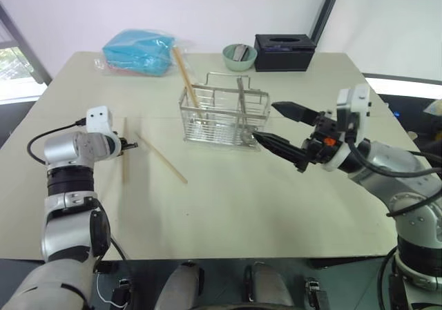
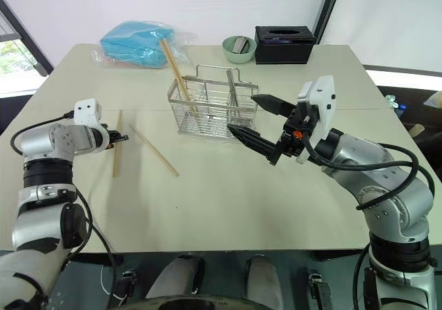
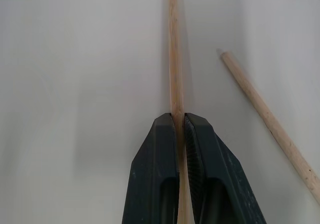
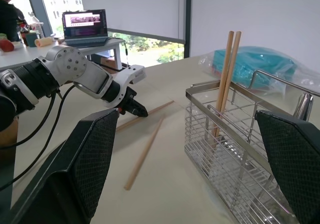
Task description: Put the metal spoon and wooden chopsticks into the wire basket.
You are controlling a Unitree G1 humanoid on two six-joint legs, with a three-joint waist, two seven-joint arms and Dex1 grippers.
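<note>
Four wooden chopsticks counted: two standing tilted in the left end compartment of the wire basket (image 1: 223,116), tips rising above its rim (image 4: 226,69); one lying flat on the table and pinched between the clenched black fingers of the left gripper (image 3: 180,121), running straight on past the fingertips (image 3: 174,59); one more lying loose at a slant just beside it (image 1: 161,157), apart from the gripper. One metal spoon, seen as a shiny handle (image 4: 303,107) standing in the basket at its right side, leaning on the wires; bowl hidden behind the grid. One basket, silver wire grid with a thin raised handle, set upright near the middle of the table (image 1: 228,199). Right gripper (image 1: 282,126) held above the table just to the right of the basket, fingers spread wide, grasping nothing. Further back on the table: one blue cloth bundle in clear plastic wrap (image 1: 139,52), one small green bowl (image 1: 239,56) with something grey inside, one black tissue box (image 1: 284,52) just beside the bowl. Table surface plain, pale cream, matte. White walls behind, a dark vertical post (image 1: 326,10) at the back right, bright window at the left. Beyond the table's left side, a desk with one open laptop (image 4: 85,25) and a person seated at its far end (image 4: 9,17).
</note>
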